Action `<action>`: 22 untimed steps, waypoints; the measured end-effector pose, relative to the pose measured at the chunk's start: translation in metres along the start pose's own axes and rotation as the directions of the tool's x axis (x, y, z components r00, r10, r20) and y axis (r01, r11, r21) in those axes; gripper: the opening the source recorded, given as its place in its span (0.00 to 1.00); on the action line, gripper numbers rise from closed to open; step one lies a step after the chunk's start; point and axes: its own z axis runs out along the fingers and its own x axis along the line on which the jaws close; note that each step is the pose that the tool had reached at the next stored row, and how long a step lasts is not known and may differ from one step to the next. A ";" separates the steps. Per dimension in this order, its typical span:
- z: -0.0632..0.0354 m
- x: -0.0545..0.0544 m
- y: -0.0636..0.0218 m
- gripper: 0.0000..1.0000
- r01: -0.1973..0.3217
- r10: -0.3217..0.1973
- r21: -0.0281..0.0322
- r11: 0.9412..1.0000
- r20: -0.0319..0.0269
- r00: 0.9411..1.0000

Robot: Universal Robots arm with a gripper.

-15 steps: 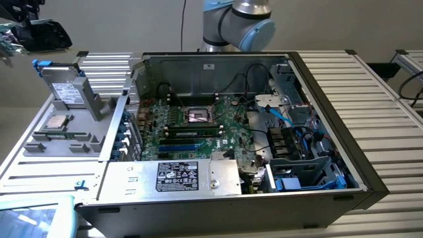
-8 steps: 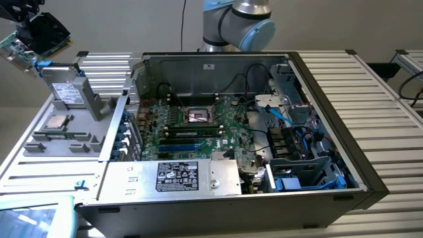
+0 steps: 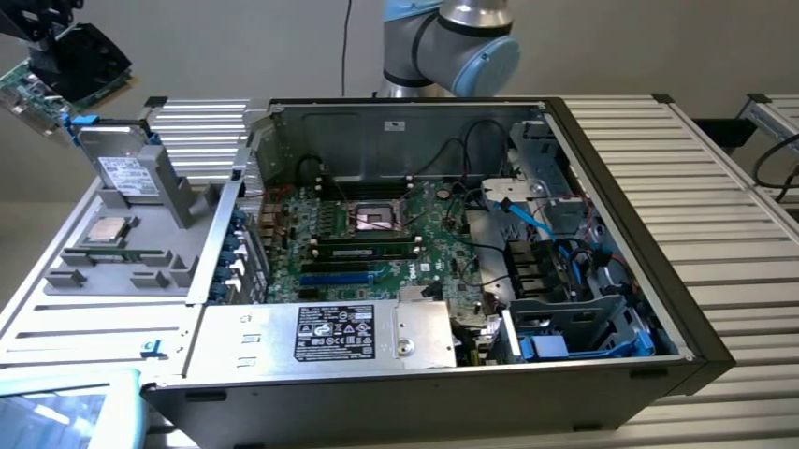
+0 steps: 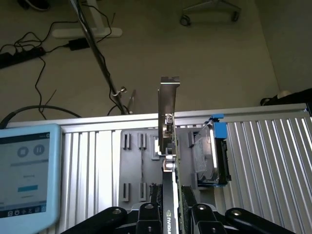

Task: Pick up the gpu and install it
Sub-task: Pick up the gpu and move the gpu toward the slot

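Inside the gripper point(image 4: 172, 212) the gpu point(image 4: 168, 114) sat clamped and lifted, the open computer case point(image 3: 362, 131) well apart from it, installation undone.

One gpu point(image 3: 90, 58), one drive point(image 3: 125, 174); one computer case point(image 3: 413, 398), one tablet point(image 3: 56, 409)

Silver arm point(image 3: 425, 47) — blue caps point(image 3: 497, 58), black hand point(image 4: 173, 207).

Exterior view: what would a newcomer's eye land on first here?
The open black metal computer case sits in the middle, its green motherboard bare. At the exterior view's upper left, the hand holds the green and black gpu card with a silver end bracket in the air, above an upright grey drive with a white label.
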 end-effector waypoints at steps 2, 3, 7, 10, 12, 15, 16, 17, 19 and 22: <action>-0.0002 0.000 -0.0002 0.29 -0.001 0.001 -0.012 1.000 -0.001 1.000; -0.0001 0.000 -0.0002 0.29 -0.001 0.001 -0.016 1.000 -0.001 1.000; -0.0002 0.000 -0.0002 0.29 -0.001 0.001 -0.017 1.000 -0.002 1.000; -0.0001 0.000 -0.0002 0.29 -0.001 0.001 -0.018 1.000 -0.002 1.000; -0.0002 0.000 -0.0002 0.27 -0.001 0.001 -0.019 1.000 -0.002 1.000; -0.0002 0.000 -0.0002 0.27 -0.001 0.001 -0.019 1.000 -0.002 1.000; -0.0002 0.000 -0.0002 0.27 -0.001 0.001 -0.019 1.000 -0.002 1.000; -0.0001 0.000 -0.0002 0.27 -0.001 0.001 -0.020 1.000 -0.002 1.000; -0.0001 0.000 -0.0003 0.27 -0.001 0.001 -0.026 1.000 -0.002 1.000; -0.0001 0.000 -0.0004 0.27 -0.003 0.003 -0.050 0.999 -0.004 1.000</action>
